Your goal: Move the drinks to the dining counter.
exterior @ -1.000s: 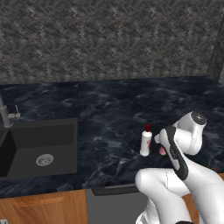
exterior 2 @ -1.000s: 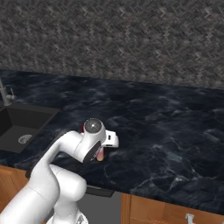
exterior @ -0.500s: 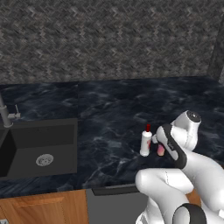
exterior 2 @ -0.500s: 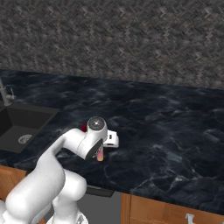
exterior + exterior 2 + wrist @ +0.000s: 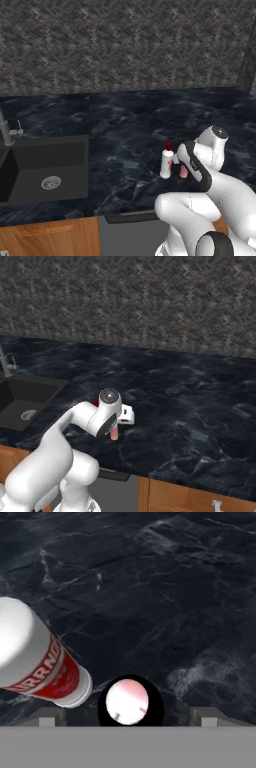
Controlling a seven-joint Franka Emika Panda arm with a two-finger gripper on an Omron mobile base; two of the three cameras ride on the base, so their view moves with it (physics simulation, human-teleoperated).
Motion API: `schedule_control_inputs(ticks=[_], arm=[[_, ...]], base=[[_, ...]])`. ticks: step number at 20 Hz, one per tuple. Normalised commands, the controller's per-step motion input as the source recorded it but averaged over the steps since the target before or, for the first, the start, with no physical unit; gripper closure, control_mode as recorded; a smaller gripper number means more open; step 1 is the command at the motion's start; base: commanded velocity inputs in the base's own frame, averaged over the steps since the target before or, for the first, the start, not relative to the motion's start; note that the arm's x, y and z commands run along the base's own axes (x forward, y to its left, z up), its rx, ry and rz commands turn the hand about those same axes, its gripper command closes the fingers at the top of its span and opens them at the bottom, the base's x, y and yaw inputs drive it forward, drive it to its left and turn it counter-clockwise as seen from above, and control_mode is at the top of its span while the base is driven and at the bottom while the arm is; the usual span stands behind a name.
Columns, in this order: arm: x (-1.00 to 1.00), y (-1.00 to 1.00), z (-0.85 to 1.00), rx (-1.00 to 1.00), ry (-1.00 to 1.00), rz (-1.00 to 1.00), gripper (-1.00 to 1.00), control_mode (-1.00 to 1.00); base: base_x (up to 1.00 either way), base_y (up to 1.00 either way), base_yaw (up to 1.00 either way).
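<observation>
On the dining counter (image 5: pixel 125 130), right of the sink, stand two of the drinks. One is a slim white bottle (image 5: pixel 166 163) with a red cap. Just right of it is a tiny pink-and-white bottle (image 5: pixel 183 171). My gripper (image 5: pixel 127 718) hangs straight over the pink-and-white bottle (image 5: pixel 129 702) and is open. Its fingertips (image 5: pixel 47 717) stand wide on either side of the bottle without touching it. The white bottle (image 5: pixel 35 657) with its red label rises close on the left in the hand view. From the right base view the pink-and-white bottle (image 5: pixel 114 433) shows below my hand.
A dark built-in sink (image 5: pixel 45 165) with a steel faucet (image 5: pixel 5 131) lies at the counter's left end. A grey herringbone wall (image 5: pixel 125 45) runs behind. The counter's front edge (image 5: pixel 75 212) is close to the bottles, with wooden cabinet fronts below.
The jaws are open wide over the pink-and-white bottle, which still stands free on the counter. The arm and the white bottle have barely moved.
</observation>
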Motion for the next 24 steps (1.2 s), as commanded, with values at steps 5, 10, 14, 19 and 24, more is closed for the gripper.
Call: schedule_control_inputs(ticks=[5,10,14,19,24], arm=[[-0.26,0.00,0.32,0.00,-0.01,0.00,-1.00,-1.00],[-0.39,0.01,0.31,0.00,-0.04,0.00,-1.00,-1.00],[-0.30,0.21,0.10,-0.01,-0.03,0.00,-1.00,-1.00],[-0.34,0.31,0.01,-0.05,-0.15,0.01,-1.00,-1.00],[-0.40,0.23,0.00,-0.05,-0.19,0.00,-1.00,-1.00]], base=[[0.00,0.00,0.00],[0.00,0.00,0.00],[0.00,0.00,0.00],[0.00,0.00,0.00],[0.00,0.00,0.00]])
